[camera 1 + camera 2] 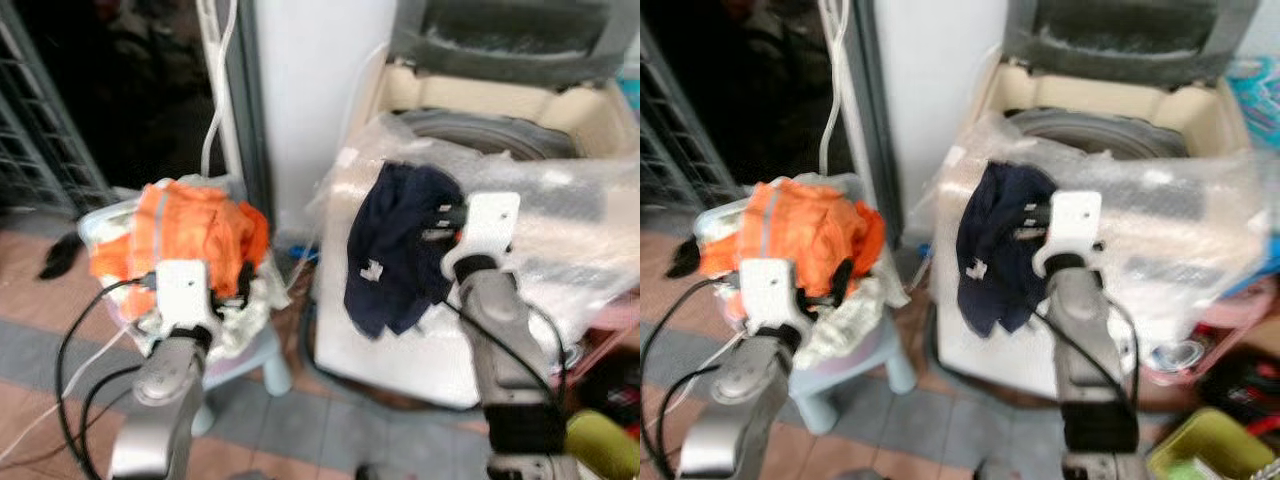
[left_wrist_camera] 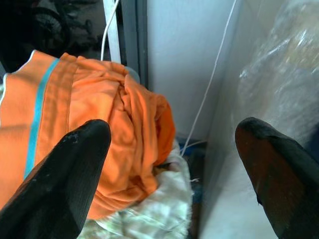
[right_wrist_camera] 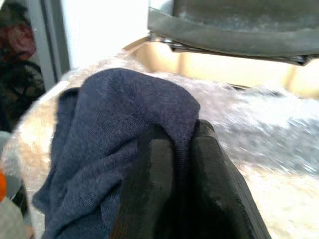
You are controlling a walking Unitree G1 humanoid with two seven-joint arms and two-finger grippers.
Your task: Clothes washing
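A dark navy garment hangs from my right gripper, which is shut on a fold of it in front of the washing machine. The cloth drapes over the black fingers. The top-loading machine stands with its lid raised and its drum open, its front wrapped in clear bubble plastic. At the left, an orange garment with a teal stripe tops a pile of pale clothes on a light basket. My left gripper is open just beside that pile.
A white wall panel and a hanging white cord stand between the basket and the machine. A dark doorway with a metal grille is at the far left. A yellow-green tub and pink items sit by the machine's right side.
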